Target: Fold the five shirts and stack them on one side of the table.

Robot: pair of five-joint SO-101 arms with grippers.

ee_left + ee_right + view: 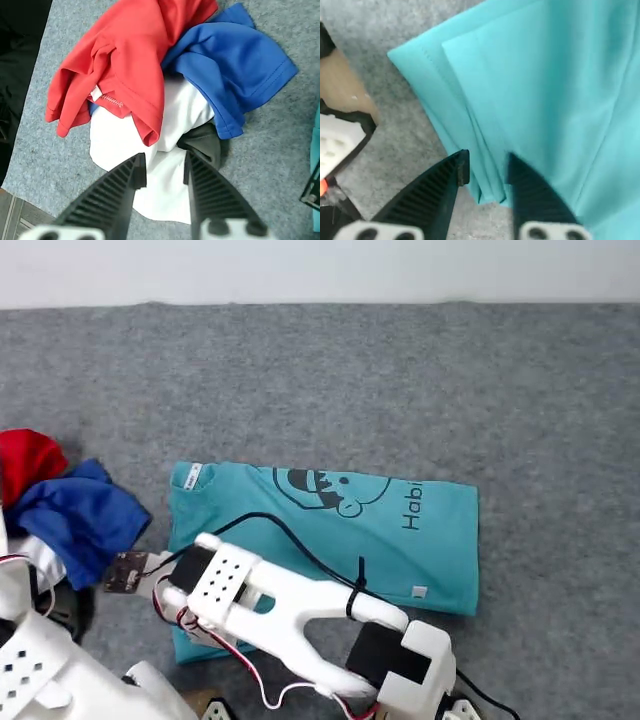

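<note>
Grey felt-like mat (420,380) covers the table, with a plain white wall (320,270) along the far edge.

The teal shirt (400,540) lies flat near the middle of the mat, partly folded, print up. Its long axis runs side to side in the high view. The collar end with the neck label (193,475) points toward the pile and the hem end points away from it. The right arm (300,605) lies across the near collar-side corner, and a black cable (290,535) trails over the cloth.

Shirt count is five: one teal and four in a loose pile at the mat's edge beside the collar end.
- One red shirt (135,50), on top.
- One blue shirt (235,65), touching the red one and on the side nearest the teal shirt.
- One white shirt (120,145), under both.
- One dark shirt (205,142), only a bit of it poking out between white and blue.

All four are crumpled and none is folded.

Left gripper (166,162) hangs over the white shirt, fingers apart, holding nothing. Right gripper (487,162) sits at the teal shirt's layered folded edge, fingers apart with the edge between the tips, not clamped. Whether the tips touch the cloth cannot be told.
</note>
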